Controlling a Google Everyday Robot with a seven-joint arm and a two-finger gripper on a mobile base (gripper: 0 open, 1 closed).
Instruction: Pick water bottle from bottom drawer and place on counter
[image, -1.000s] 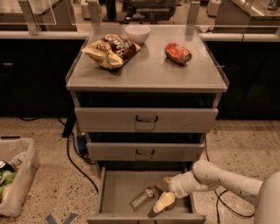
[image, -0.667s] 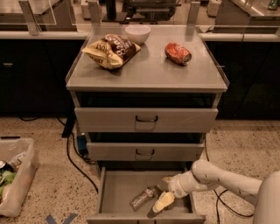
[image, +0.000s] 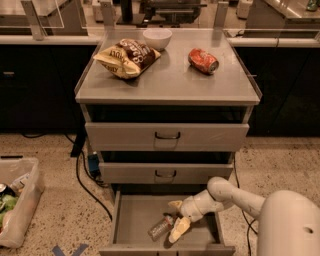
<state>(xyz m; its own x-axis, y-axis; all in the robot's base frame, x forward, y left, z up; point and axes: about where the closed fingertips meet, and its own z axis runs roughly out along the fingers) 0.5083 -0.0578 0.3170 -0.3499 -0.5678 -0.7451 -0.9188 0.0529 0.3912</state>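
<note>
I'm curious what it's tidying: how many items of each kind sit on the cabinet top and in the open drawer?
Chip bag: 1
Bowl: 1
Soda can: 1
Water bottle: 1, in the bottom drawer, gripper beside it
Total: 4

water bottle (image: 161, 227) in bottom drawer (image: 134, 214), claw (image: 176, 218) just right of it

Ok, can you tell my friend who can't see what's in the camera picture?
A robot's gripper is down in the open bottom drawer, jaws open right by a water bottle lying on its floor. On the counter above sit a chip bag, a white bowl and a red can.
</note>
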